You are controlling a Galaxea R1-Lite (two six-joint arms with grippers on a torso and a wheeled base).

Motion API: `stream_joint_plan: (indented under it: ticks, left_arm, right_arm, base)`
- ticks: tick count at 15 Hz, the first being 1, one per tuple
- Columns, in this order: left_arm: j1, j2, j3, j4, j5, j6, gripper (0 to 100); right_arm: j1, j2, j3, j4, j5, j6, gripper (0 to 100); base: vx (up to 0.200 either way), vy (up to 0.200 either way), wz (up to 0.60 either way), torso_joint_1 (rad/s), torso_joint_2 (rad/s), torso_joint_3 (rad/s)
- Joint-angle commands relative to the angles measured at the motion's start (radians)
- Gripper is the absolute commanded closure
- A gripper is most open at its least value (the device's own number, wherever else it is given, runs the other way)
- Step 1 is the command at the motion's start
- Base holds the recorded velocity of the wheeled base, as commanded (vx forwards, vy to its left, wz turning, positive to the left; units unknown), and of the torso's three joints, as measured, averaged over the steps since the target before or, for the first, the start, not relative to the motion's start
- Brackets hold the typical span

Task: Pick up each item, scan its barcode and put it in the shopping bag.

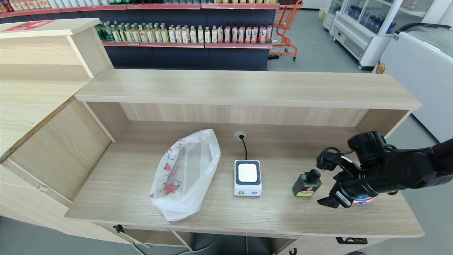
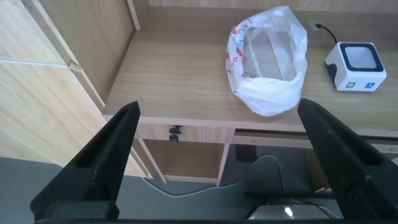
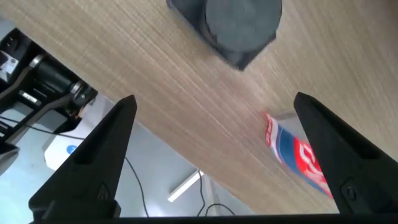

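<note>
On the worktop (image 1: 124,184) lay shopping bag (image 1: 184,173), scanner (image 1: 247,177), dark bottle (image 1: 306,184). Beside the bottle hung the right gripper (image 1: 325,181), jaws spread. The left gripper (image 2: 217,162) had its jaws spread too.

Gaping wide: left pincer (image 2: 217,112), right pincer (image 3: 216,106).

shopping bag (image 1: 184,173) lies left of the scanner (image 1: 247,177), a dark bottle (image 1: 306,184) right of it.

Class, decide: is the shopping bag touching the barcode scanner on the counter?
Apart. The head view shows a strip of bare counter between the shopping bag and the barcode scanner.
</note>
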Motion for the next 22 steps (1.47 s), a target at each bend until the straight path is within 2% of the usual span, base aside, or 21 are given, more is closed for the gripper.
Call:
stream_joint_plan:
  ticks: [1, 7, 14, 15, 22]
  left_arm:
    - [0.0, 0.001, 0.0, 0.0, 0.0, 0.0, 0]
    - [0.0, 0.001, 0.0, 0.0, 0.001, 0.0, 0]
    - [0.0, 0.001, 0.0, 0.0, 0.001, 0.0, 0]
    - [0.0, 0.0, 0.0, 0.0, 0.0, 0.0, 0]
    - [0.0, 0.001, 0.0, 0.0, 0.0, 0.0, 0]
  right_arm:
    - [0.033, 0.069, -0.036, -0.036, 0.001, 0.001, 0]
    - [0.08, 0.163, -0.112, -0.08, 0.001, -0.002, 0]
    - [0.085, 0.219, -0.165, -0.108, 0.073, -0.01, 0]
    - [0.087, 0.219, -0.165, -0.11, 0.077, -0.01, 100]
    - [0.093, 0.127, -0.123, -0.134, 0.083, 0.01, 100]
  base:
    - [0.0, 0.0, 0.0, 0.0, 0.0, 0.0]
    - [0.0, 0.0, 0.0, 0.0, 0.0, 0.0]
    - [0.0, 0.0, 0.0, 0.0, 0.0, 0.0]
    - [0.0, 0.0, 0.0, 0.0, 0.0, 0.0]
    - [0.0, 0.0, 0.0, 0.0, 0.0, 0.0]
